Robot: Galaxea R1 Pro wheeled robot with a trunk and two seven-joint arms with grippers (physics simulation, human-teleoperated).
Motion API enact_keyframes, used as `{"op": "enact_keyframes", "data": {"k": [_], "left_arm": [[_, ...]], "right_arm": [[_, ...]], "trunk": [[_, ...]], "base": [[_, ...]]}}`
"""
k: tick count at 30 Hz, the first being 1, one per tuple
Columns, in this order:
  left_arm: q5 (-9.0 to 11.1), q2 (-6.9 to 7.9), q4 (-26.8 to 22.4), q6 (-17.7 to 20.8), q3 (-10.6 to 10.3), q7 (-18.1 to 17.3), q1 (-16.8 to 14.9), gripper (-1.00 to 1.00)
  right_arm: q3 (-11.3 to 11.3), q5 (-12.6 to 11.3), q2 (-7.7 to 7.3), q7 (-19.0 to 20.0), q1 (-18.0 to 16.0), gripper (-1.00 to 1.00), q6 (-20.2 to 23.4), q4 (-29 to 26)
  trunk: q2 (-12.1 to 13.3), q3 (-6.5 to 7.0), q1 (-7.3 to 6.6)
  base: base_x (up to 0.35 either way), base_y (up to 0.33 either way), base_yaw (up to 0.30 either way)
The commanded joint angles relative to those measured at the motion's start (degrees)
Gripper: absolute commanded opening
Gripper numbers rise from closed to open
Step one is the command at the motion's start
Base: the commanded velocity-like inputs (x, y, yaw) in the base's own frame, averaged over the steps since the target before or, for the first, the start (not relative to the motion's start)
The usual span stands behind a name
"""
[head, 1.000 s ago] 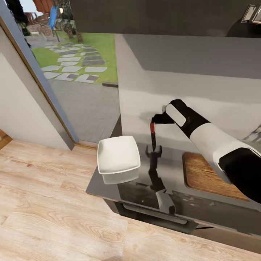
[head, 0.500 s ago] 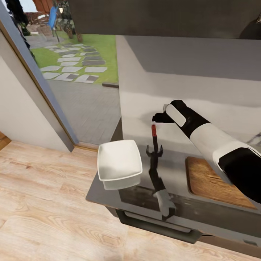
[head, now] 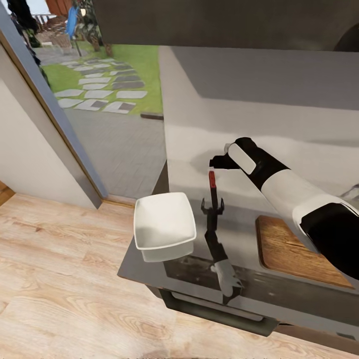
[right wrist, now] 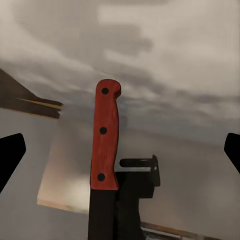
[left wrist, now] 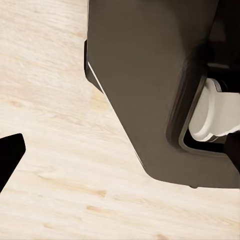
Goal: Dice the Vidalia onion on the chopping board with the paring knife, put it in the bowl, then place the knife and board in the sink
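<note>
Our right claw (head: 215, 162) is hanging over the countertop (head: 239, 224). The knife (head: 213, 187) is pointing blade-down just below it, and we cannot tell whether the fingers are gripping it. In the right wrist view, its red handle (right wrist: 105, 135) is standing between the dark finger tips at both edges. The bowl (head: 163, 224) is sitting left of the knife, and the chopping board (head: 289, 247) is lying right of it.

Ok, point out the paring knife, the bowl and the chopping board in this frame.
paring knife (right wrist: 104, 135): right wrist view, middle of the red handle.
bowl (head: 164, 224): head view, inside floor of the white bowl.
chopping board (head: 286, 247): head view, bare wooden top surface.
</note>
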Motion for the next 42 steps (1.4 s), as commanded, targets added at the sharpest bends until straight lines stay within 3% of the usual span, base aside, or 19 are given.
{"op": "enact_keyframes", "data": {"k": [1,18,42], "left_arm": [[0.08,-0.04,-0.09,-0.07,0.28,0.02,0.03,1.00],[0.08,-0.04,-0.09,-0.07,0.28,0.02,0.03,1.00],[0.08,-0.04,-0.09,-0.08,0.28,0.02,0.03,1.00]], "right_arm": [[0.44,-0.61,-0.07,-0.46,-0.06,1.00,0.10,-0.11],[0.47,-0.60,-0.07,-0.43,-0.06,1.00,0.10,-0.11],[0.44,-0.61,-0.07,-0.43,-0.06,1.00,0.10,-0.11]], "trunk": [[-0.09,-0.15,0.03],[-0.09,-1.54,0.03],[-0.09,-2.93,0.03]], "base": [[0.000,0.000,0.000],[0.094,0.064,0.000],[0.006,0.003,0.000]]}}
